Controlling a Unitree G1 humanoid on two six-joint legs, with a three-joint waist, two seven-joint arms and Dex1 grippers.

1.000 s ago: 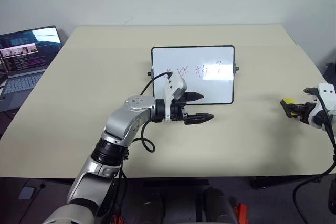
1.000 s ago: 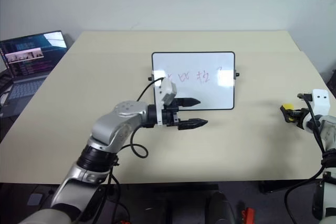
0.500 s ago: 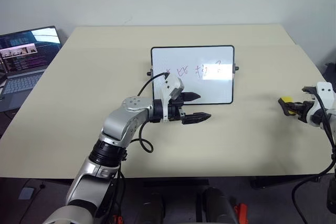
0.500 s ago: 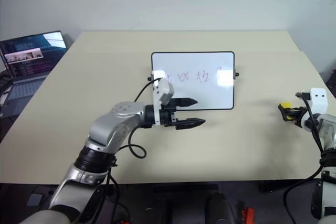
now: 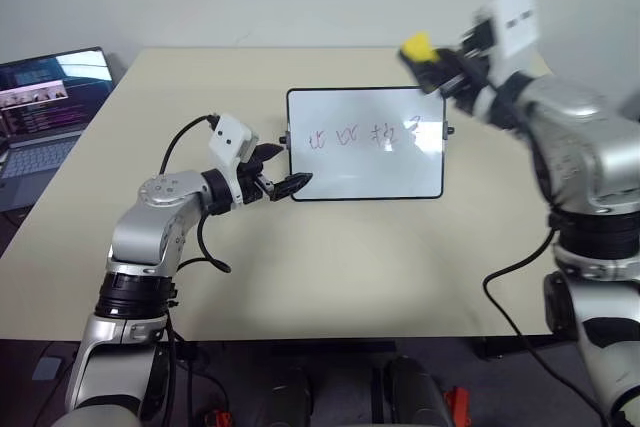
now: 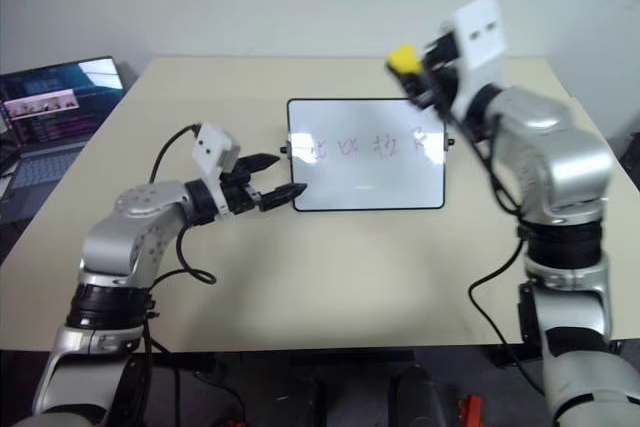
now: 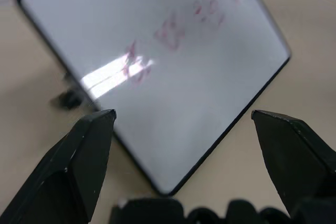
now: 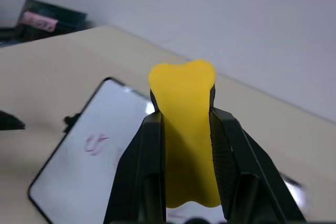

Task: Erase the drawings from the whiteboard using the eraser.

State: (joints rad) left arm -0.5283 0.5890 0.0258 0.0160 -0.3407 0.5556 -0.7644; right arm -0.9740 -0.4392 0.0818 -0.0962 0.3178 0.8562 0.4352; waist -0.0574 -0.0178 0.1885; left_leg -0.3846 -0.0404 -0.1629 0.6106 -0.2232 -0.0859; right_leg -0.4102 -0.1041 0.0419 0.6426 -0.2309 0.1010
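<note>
While my right end effector [image 5: 437, 64] pinches the eraser [image 5: 417, 46] at upper right above the whiteboard [image 5: 366, 143], my left end effector [image 5: 290, 181] gapes wide beside its lower-left corner; drawings [image 5: 366, 135] remain.

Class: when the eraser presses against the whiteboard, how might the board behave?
The whiteboard looks thin and light, standing propped up on the table, so it could tip as well as slide. Its glossy face likely offers little grip. The open left gripper at its corner may be there to brace it.
</note>
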